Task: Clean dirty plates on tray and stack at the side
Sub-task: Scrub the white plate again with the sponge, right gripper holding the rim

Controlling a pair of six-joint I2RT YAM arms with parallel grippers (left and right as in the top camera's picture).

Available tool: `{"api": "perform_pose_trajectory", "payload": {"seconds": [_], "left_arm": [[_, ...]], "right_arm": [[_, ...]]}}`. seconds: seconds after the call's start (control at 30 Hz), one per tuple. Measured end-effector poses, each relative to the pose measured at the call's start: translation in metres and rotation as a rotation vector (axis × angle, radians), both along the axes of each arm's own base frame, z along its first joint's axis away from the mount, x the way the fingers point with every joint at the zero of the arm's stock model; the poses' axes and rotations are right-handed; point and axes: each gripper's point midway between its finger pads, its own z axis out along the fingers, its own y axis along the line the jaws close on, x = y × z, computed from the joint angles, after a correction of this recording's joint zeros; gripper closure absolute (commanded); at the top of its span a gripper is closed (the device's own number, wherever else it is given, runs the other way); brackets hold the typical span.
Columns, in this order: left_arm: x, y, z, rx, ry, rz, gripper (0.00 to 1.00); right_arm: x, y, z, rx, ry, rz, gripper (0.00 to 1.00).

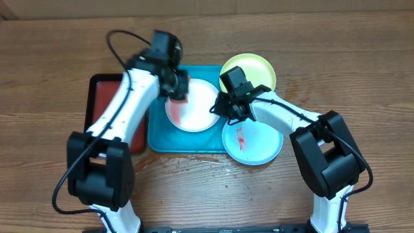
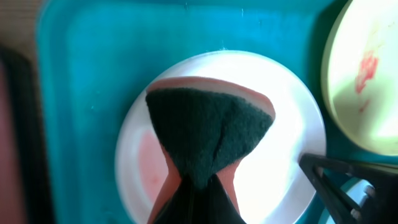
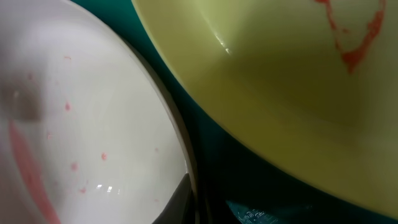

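Observation:
The white plate (image 1: 199, 107) lies on the turquoise tray (image 1: 162, 139), with faint pink smears on its left half (image 2: 149, 162). My left gripper (image 1: 177, 89) is shut on a pink sponge with a dark green pad (image 2: 205, 130), held over the plate's left part. My right gripper (image 1: 224, 109) is shut on the white plate's right rim (image 3: 180, 155). The yellow-green plate (image 1: 253, 70) with red smears (image 3: 354, 50) sits at the tray's back right corner. The light blue plate (image 1: 257, 144), also red-smeared, lies at the front right.
A dark red, black-rimmed tray (image 1: 98, 97) sits left of the turquoise tray, under my left arm. Bare wooden tabletop (image 1: 336, 71) surrounds everything. The right gripper's dark fingers (image 2: 348, 180) reach into the left wrist view.

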Motion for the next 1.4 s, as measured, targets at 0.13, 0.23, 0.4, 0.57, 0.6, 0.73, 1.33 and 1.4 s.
{"api": "perform_pose_trajectory", "payload": {"seconds": [0.13, 0.23, 0.4, 0.57, 0.6, 0.73, 1.33, 1.4], "left_arm": [[-0.009, -0.004, -0.027, 0.047, -0.001, 0.085, 0.96], [-0.016, 0.004, -0.047, 0.098, -0.005, 0.147, 0.96], [-0.021, 0.019, -0.064, 0.160, -0.030, 0.208, 0.96], [-0.019, 0.023, -0.071, 0.167, -0.061, 0.230, 0.96], [-0.017, 0.022, -0.071, 0.165, -0.067, 0.231, 0.96], [-0.005, 0.019, -0.068, 0.142, -0.127, 0.233, 0.96], [-0.021, -0.014, -0.074, -0.033, -0.020, 0.151, 0.96], [-0.016, -0.025, -0.070, -0.084, -0.039, 0.133, 0.96]], "right_arm": [[0.000, 0.000, 0.000, 0.000, 0.001, 0.001, 0.96], [0.000, 0.000, 0.000, 0.000, 0.002, 0.001, 0.95], [-0.001, 0.000, 0.000, 0.001, 0.003, 0.002, 0.96], [0.000, 0.000, 0.000, 0.001, 0.003, 0.001, 0.96], [-0.001, 0.000, 0.000, 0.001, 0.003, 0.002, 0.96], [-0.001, 0.000, 0.000, 0.001, 0.004, 0.001, 0.96], [-0.001, 0.000, 0.000, 0.000, 0.003, 0.005, 0.95], [-0.001, 0.000, 0.000, 0.000, 0.004, 0.005, 0.95]]}}
